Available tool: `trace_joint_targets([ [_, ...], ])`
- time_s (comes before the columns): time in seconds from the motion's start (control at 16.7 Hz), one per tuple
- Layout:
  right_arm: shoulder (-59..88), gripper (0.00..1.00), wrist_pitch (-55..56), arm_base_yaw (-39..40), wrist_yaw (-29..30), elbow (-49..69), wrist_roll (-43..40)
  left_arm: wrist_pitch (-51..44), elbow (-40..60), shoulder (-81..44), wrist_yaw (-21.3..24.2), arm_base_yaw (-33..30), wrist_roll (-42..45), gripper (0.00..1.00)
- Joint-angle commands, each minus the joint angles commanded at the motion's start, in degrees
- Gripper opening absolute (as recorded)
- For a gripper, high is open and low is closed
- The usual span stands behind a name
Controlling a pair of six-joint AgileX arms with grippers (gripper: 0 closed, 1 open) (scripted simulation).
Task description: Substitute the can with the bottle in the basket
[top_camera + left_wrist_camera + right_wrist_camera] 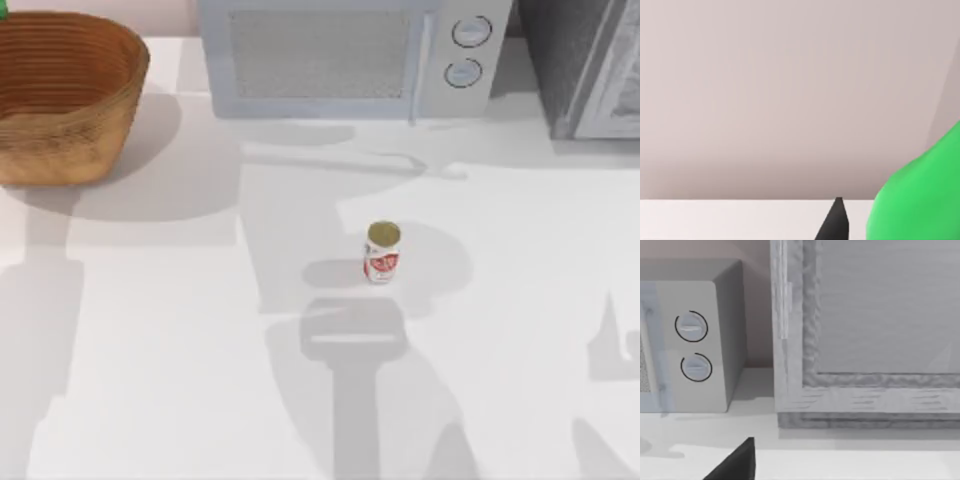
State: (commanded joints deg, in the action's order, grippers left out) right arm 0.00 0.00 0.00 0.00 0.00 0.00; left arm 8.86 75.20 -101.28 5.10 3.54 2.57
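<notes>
The red-and-white can (382,253) with its dull gold top stands upright on the white table, near the middle. At the back left sits the orange-brown wicker basket (95,120), with nothing showing inside it. The green bottle (920,195) looms close in the left wrist view, beside one dark fingertip (836,222) of my left gripper (857,227), which is shut on it. A sliver of the bottle (3,10) peeks in at the top view's far left corner, behind the basket. A dark part of my right gripper (735,465) faces the back right of the table.
A white microwave (350,55) stands along the back edge, its two dials (692,347) facing the right wrist camera. A grey cabinet (590,65) fills the back right corner. Arm shadows fall across the table's front.
</notes>
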Motion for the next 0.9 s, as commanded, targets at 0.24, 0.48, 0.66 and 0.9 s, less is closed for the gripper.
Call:
trace_joint_targets([
  [0.24,0.0,1.00,0.0,0.0,0.0,0.0,0.0,0.0,0.0,0.0,0.0,0.0,0.0,0.15],
  [0.48,0.0,1.00,0.0,0.0,0.0,0.0,0.0,0.0,0.0,0.0,0.0,0.0,0.0,0.45],
  [0.66,0.0,1.00,0.0,0.0,0.0,0.0,0.0,0.0,0.0,0.0,0.0,0.0,0.0,0.68],
  [0.9,0.0,1.00,0.0,0.0,0.0,0.0,0.0,0.0,0.0,0.0,0.0,0.0,0.0,0.98],
])
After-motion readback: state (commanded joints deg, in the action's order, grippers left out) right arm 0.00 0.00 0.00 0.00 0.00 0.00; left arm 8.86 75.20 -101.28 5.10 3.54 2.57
